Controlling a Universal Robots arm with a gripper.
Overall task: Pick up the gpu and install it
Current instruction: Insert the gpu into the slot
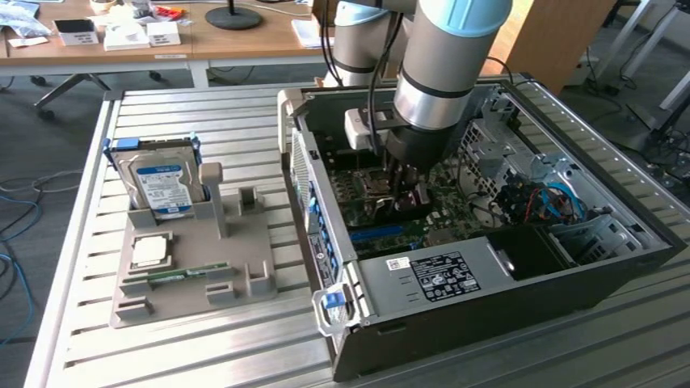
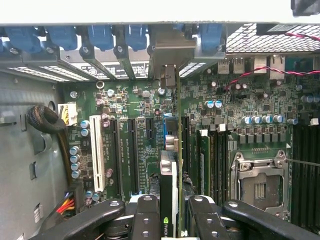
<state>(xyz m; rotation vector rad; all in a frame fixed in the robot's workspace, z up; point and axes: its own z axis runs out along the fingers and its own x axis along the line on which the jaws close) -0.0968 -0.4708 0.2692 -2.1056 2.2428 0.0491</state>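
In the wrist view the gpu [image 2: 169,180] shows edge-on, a thin green card with a black cooler, standing upright between my two black fingers [image 2: 147,215]. My gripper [image 2: 172,212] is shut on it. The card's silver end bracket [image 2: 170,55] reaches the row of rear slot openings with blue clips. Its lower edge lies along a motherboard expansion slot [image 2: 165,135]; whether it is seated in it cannot be told. In the exterior view my gripper [image 1: 410,187] reaches down into the open computer case [image 1: 485,323], with the dark gpu [image 1: 408,208] below it over the motherboard.
A grey parts holder [image 1: 194,267] on the slatted table carries a hard drive with a blue label [image 1: 161,182], a processor chip [image 1: 149,250] and a narrow memory stick [image 1: 178,275]. Inside the case are the power supply [image 1: 442,275], cables [image 1: 539,202] and a processor socket [image 2: 257,185].
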